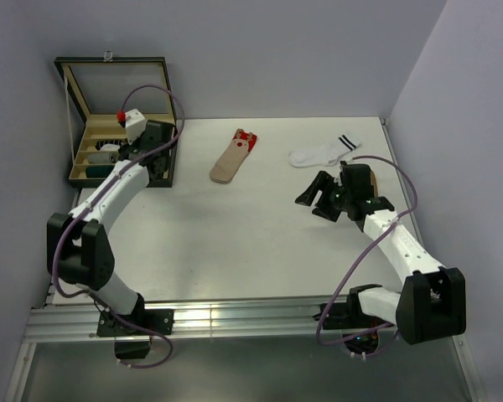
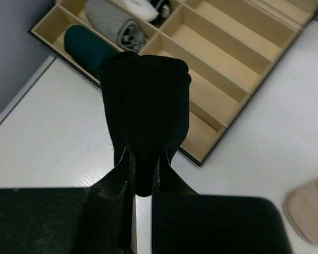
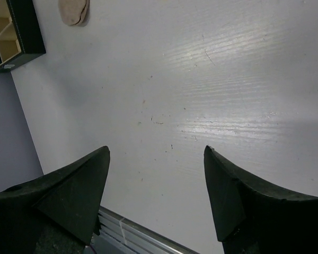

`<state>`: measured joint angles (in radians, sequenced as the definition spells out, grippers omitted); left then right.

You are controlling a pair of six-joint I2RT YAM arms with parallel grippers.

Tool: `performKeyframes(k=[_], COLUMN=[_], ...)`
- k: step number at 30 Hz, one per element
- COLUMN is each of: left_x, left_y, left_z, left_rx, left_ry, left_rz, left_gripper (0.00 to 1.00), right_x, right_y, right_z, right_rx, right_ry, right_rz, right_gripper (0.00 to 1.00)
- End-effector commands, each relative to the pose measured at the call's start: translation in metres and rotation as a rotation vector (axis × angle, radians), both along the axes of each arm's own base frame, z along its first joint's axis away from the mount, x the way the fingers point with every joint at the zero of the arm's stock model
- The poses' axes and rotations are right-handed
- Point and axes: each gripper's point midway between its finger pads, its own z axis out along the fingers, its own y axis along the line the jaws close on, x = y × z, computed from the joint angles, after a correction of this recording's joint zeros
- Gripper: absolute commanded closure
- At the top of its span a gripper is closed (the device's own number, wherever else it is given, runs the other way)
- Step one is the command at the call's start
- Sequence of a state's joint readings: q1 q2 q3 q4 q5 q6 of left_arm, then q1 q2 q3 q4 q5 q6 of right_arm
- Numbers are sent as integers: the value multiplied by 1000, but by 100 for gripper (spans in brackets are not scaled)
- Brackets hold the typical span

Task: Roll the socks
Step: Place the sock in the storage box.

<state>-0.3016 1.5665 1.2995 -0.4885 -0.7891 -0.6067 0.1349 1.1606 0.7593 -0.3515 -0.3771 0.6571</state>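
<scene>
My left gripper (image 2: 143, 154) is shut on a rolled black sock (image 2: 144, 100) and holds it above the near edge of the wooden compartment box (image 2: 238, 55); in the top view this gripper (image 1: 147, 147) is at the box (image 1: 96, 159). A beige sock with a red patterned cuff (image 1: 233, 157) lies flat at the back middle of the table. A white sock with black cuff stripes (image 1: 322, 152) lies to its right. My right gripper (image 1: 320, 199) is open and empty, just in front of the white sock, over bare table (image 3: 156, 153).
The box holds a teal roll (image 2: 86, 45), a grey roll (image 2: 116, 24) and a white roll (image 2: 140, 5); its lid (image 1: 117, 88) stands open. A brown item (image 1: 362, 177) shows behind the right wrist. The beige sock's toe shows in both wrist views (image 2: 310, 209) (image 3: 73, 11).
</scene>
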Motion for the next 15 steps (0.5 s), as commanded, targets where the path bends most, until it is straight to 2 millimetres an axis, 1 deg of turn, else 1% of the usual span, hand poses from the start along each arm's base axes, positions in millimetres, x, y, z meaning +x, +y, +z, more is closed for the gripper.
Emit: performKeyframes(k=[1, 2, 3, 4, 5, 6, 7, 8, 9, 10, 11, 12, 13, 15], left_x=[10, 13, 20, 23, 27, 35, 39, 42, 46, 50, 51, 56, 57, 61], left_y=[25, 26, 27, 29, 30, 31, 34, 34, 35, 37, 38, 37, 36, 35], left_z=[-16, -21, -21, -39, -45, -41, -55, -59, -56, -67, -70, -67, -80, -83], left_rx=[61, 54, 47, 42, 34, 19, 13, 7, 2, -2, -4, -10, -11, -18], left_ry=[68, 79, 75, 119, 132, 124, 155, 161, 164, 184, 199, 201, 233, 252], left_rz=[99, 104, 109, 118, 125, 134, 148, 155, 165, 184, 190, 192, 202, 214], left_gripper=[100, 100, 100, 100, 100, 100, 100, 100, 100, 100, 100, 100, 100, 100], right_x=[1, 2, 1, 0, 0, -1, -1, -2, -2, -2, -3, -3, -3, -3], right_y=[1, 0, 0, -1, -1, -2, -3, -4, -5, -6, -6, -7, -7, -7], right_z=[-2, -2, -3, -4, -5, -5, -6, -7, -8, -10, -11, -13, -14, -16], right_rx=[8, 6, 3, 2, 0, -5, -9, -11, -13, -14, -14, -13, -11, -5], right_ry=[-23, -24, -24, -20, -18, -17, -16, -11, -12, -6, -5, 1, 4, 10], right_rz=[26, 26, 31, 30, 32, 32, 29, 27, 26, 23, 25, 21, 19, 21], right_gripper=[22, 22, 22, 22, 22, 22, 22, 22, 22, 22, 22, 22, 22, 22])
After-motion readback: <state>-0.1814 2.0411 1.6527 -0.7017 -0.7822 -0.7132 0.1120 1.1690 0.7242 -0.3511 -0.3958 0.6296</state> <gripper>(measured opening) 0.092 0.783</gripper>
